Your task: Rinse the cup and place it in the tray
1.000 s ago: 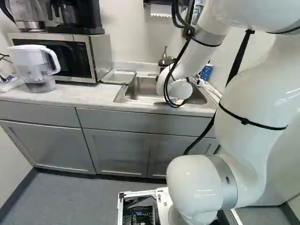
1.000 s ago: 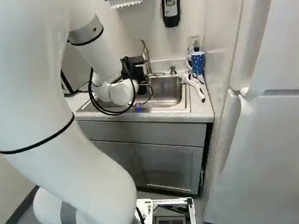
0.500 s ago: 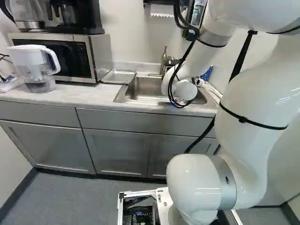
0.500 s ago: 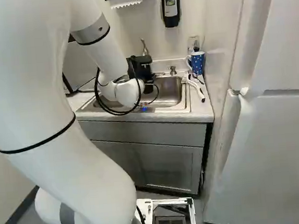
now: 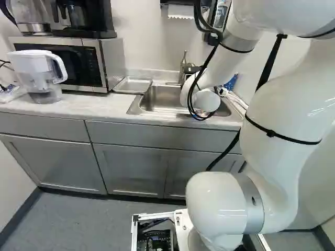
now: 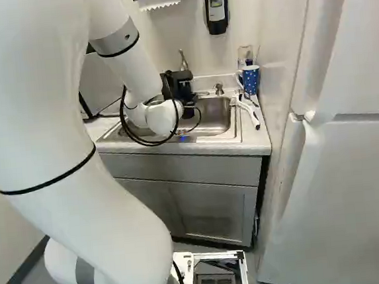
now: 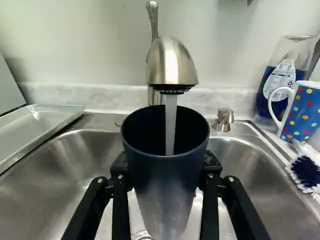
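One dark blue tumbler (image 7: 162,182) held in tool (image 6: 178,84), upper middle of right base view; faucet (image 7: 172,62) running into it.

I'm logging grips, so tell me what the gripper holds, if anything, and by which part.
The gripper holds the dark blue cup by the outside of its wall, a finger on each of two opposite sides, a little below the rim.

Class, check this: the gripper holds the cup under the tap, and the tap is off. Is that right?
The tap is not off: the wrist view shows water running from it into the cup. The gripper does hold the cup under the tap.
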Available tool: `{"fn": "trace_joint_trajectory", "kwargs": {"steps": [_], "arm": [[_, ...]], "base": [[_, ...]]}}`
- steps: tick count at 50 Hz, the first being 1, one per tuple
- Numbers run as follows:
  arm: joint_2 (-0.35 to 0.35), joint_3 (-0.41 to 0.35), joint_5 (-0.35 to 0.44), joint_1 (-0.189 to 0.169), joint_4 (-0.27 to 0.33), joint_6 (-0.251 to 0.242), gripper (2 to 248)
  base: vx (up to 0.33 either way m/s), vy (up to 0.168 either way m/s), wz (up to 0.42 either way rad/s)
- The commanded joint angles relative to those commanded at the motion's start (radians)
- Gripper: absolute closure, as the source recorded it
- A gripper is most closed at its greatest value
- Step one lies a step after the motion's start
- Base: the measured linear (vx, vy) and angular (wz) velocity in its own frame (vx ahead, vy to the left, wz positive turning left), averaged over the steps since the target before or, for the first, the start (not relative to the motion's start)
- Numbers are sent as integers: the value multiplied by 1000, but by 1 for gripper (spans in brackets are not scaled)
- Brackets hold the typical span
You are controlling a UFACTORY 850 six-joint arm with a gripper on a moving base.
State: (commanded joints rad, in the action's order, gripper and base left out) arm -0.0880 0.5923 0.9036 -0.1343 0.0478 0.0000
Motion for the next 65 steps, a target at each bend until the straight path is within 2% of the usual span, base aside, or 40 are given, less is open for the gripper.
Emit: {"fn": "trace_joint_trajectory", "kwargs": {"steps": [65], "arm": [[0, 0, 0, 0, 0, 0, 125]], "base": [[0, 0, 0]]}}
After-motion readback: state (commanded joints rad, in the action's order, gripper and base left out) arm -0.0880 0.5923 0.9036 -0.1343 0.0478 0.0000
